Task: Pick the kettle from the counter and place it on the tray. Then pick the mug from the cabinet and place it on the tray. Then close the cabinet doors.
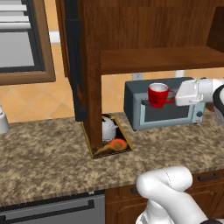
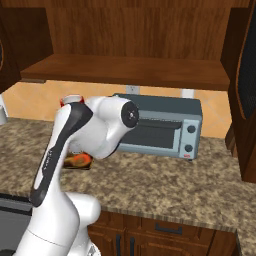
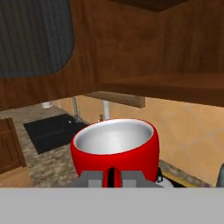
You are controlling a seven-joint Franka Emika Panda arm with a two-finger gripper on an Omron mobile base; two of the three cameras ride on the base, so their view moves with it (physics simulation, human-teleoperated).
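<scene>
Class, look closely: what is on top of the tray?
On the tray stands the kettle, beside an orange patch. The open cabinet door covers the tray's left part, so that stays unknown.

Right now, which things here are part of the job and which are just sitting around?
Job: mug shut in the gripper, kettle on the tray, cabinet, cabinet doors, counter.
Lying about: toaster oven, white cylinder.

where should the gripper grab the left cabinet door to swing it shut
By the black vertical bar handle on the cabinet door, coming from the open front side. The bar stands upright and proud of the panel, so jaws can close across it sideways. The gripper is shut on the mug for now.
</scene>
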